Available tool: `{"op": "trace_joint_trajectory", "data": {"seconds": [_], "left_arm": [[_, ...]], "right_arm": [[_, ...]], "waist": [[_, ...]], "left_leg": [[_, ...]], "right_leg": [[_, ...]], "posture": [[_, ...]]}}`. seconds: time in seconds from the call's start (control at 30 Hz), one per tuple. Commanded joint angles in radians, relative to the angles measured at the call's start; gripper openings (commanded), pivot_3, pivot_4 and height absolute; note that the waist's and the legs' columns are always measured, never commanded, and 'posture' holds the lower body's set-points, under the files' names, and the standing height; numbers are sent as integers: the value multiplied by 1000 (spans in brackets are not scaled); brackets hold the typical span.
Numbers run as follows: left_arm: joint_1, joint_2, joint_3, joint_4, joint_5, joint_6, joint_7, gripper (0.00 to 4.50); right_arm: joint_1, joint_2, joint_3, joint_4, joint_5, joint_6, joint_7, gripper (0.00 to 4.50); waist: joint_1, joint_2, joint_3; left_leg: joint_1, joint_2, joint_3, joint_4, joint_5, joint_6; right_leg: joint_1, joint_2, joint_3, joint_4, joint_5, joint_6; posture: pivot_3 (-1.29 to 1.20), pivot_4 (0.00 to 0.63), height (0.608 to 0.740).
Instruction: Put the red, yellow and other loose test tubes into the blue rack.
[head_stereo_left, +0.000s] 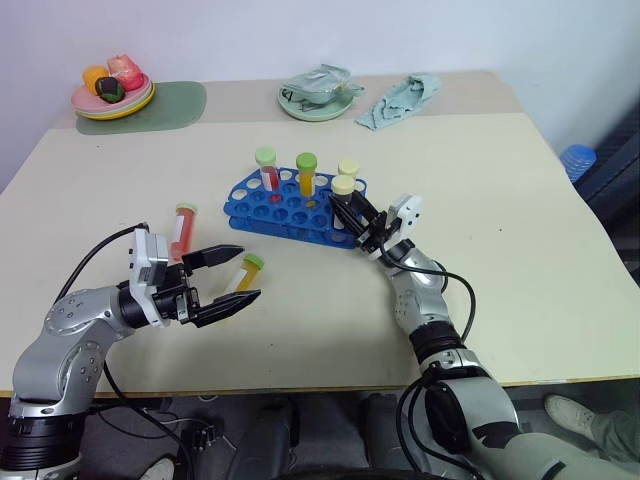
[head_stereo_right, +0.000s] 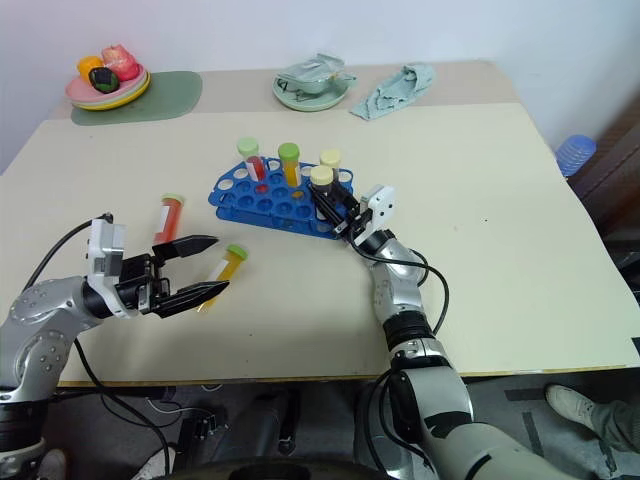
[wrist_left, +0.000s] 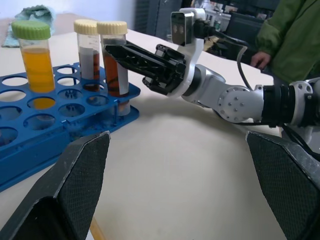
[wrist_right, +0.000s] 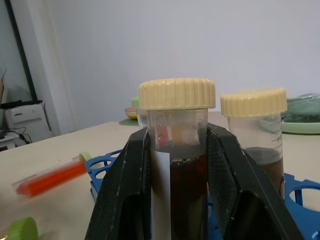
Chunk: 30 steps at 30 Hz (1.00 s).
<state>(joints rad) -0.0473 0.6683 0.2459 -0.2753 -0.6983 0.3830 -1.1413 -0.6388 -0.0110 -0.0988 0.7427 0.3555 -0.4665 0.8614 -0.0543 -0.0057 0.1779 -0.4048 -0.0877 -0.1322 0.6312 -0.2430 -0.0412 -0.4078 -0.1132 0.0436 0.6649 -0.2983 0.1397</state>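
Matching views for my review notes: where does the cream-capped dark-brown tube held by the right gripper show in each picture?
Left eye: dark-brown tube at the blue rack's near-right corner.
Right eye: same corner.
Left wrist: rightmost tube, right gripper on it.
Right wrist: centre, between the fingers.
Shared landmark: the blue rack.

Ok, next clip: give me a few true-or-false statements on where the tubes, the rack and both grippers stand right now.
1. The right gripper is shut on a cream-capped tube of dark liquid at the blue rack. True.
2. The left gripper holds a tube. False: its fingers are open and empty.
3. Two tubes lie loose on the table. True: a red-orange tube and a yellow tube.
4. The rack is empty. False: capped tubes already stand in it, among them an orange-filled tube.
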Motion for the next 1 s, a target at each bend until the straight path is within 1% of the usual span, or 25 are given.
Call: {"op": "trace_joint_trajectory", "data": {"seconds": [0.03,0.07,0.1,0.17,0.23,0.3,0.33,0.4,0.53,0.63,0.77,0.9,1.0], "left_arm": [[-6,6,9,-14,-16,-8,-3,4500],[-5,5,9,-14,-17,-8,-2,4500],[-5,4,8,-15,-17,-8,-2,4500],[-4,1,6,-17,-17,-8,0,4500],[-5,0,5,-16,-17,-8,0,4500],[-9,-2,3,-14,-17,-7,2,4500],[-10,-2,3,-13,-17,-6,2,4500],[-14,-5,1,-12,-16,-2,12,4500],[-19,-21,-4,-18,1,6,72,4500],[-17,-30,-14,-32,16,22,126,4500],[-15,-51,-19,-79,19,69,241,4500],[-27,-35,-32,-159,-6,212,377,4500],[-53,-27,-45,-216,19,270,463,4500]], "right_arm": [[-18,2,-12,-22,28,4,29,1227],[-17,4,-16,-26,36,9,33,1227],[-16,7,-20,-33,47,21,38,1583],[-16,7,-21,-38,47,15,43,2386],[-18,9,-24,-33,33,-11,30,3398],[-21,10,-26,-21,0,-47,-15,4378],[-21,9,-26,-18,-8,-54,-27,4482],[-8,-3,-10,-38,-34,-60,-41,4482],[48,-35,16,-152,-47,2,-54,4482],[119,-82,39,-298,-48,101,-69,4482],[229,-178,66,-513,-39,261,-67,4482],[312,-277,62,-686,-11,409,-62,4482],[347,-328,54,-765,17,488,-57,4482]], "waist": [[-2,0,0],[-3,0,0],[-4,0,0],[-5,0,0],[-7,0,0],[-9,0,0],[-10,0,0],[-12,0,0],[-13,0,0],[-9,0,0],[0,0,0],[10,0,0],[13,0,0]], "left_leg": [[0,0,0,0,0,0],[0,0,0,0,0,0],[0,0,0,0,0,0],[0,0,0,0,0,0],[0,0,0,0,0,0],[0,0,0,0,0,0],[0,0,0,0,0,0],[0,0,0,0,0,0],[0,0,-1,0,0,0],[0,0,-1,0,0,0],[-1,0,-1,0,-1,1],[-1,0,-1,0,-2,4],[-1,0,-1,0,-2,4]], "right_leg": [[0,0,0,0,0,0],[0,0,0,0,0,0],[0,0,0,0,0,0],[0,0,0,0,0,0],[0,0,0,0,0,0],[0,0,0,0,0,0],[0,0,0,0,0,0],[0,0,0,0,0,0],[0,0,0,0,0,0],[0,0,0,0,0,0],[0,0,0,0,0,0],[0,0,0,0,0,0],[0,0,0,0,0,0]], "posture": [[0,150,740],[0,150,740],[0,150,740],[0,150,740],[0,150,740],[0,150,740],[0,150,740],[0,150,740],[0,150,740],[0,150,740],[0,150,740],[0,150,740],[0,150,740]]}}
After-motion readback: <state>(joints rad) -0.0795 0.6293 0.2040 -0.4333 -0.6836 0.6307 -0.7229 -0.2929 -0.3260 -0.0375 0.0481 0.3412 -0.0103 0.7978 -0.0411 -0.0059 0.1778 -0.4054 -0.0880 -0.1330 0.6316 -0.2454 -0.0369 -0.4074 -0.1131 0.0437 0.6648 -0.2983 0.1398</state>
